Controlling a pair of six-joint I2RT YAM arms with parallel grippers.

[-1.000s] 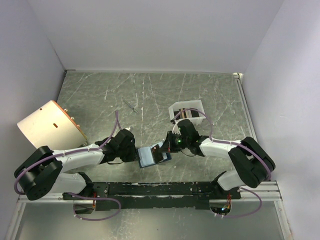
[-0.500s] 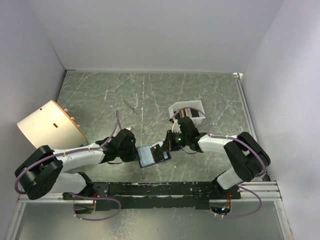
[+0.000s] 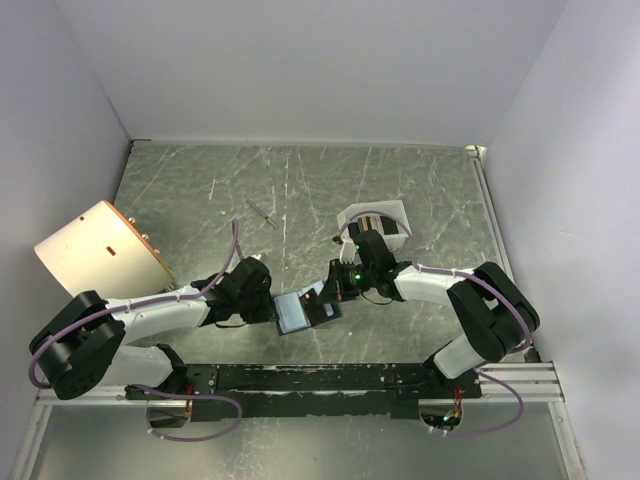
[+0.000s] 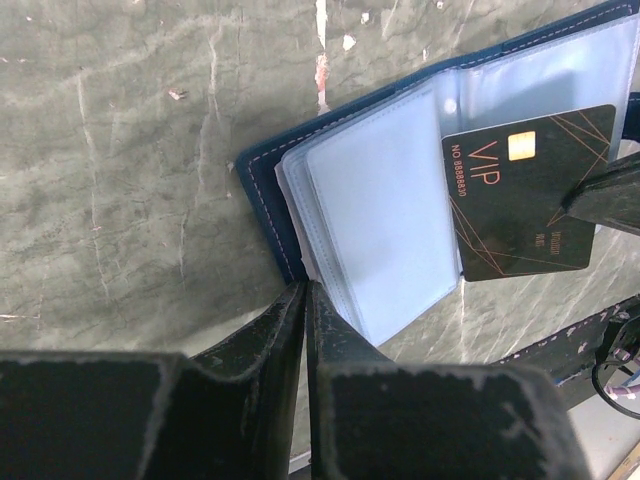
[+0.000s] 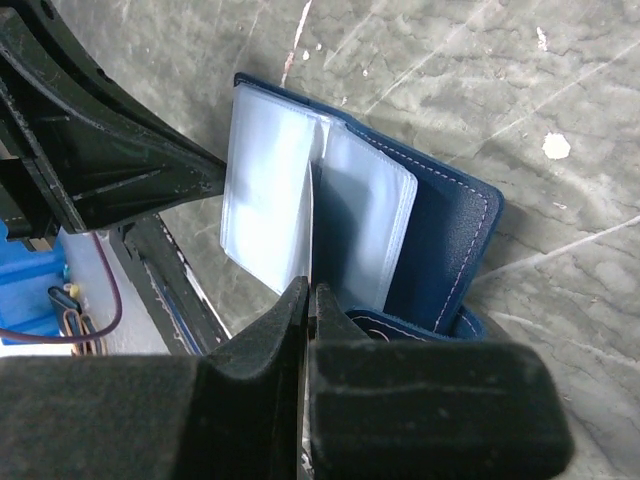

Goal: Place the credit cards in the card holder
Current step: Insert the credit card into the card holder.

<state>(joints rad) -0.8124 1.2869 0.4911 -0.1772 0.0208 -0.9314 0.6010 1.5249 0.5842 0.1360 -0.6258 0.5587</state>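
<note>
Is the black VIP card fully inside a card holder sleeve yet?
No. The black card lies only partly over the card holder's clear sleeves, its lower edge hanging out over the table.

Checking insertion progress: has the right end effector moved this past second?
Barely: right end effector only turned a little in place, still below the left edge of the white tray.

Off to my left, a cream drum-shaped object (image 3: 92, 255) with a copper-coloured rim is lying tipped on its side at the edge of the grey, marbled table (image 3: 200, 190). A thin little pin (image 3: 262, 214) is lying alone near the table's middle. A white box-like tray (image 3: 388, 210) is sitting further right, well apart from it. A black rail (image 3: 320, 378) is running along the near edge.
</note>
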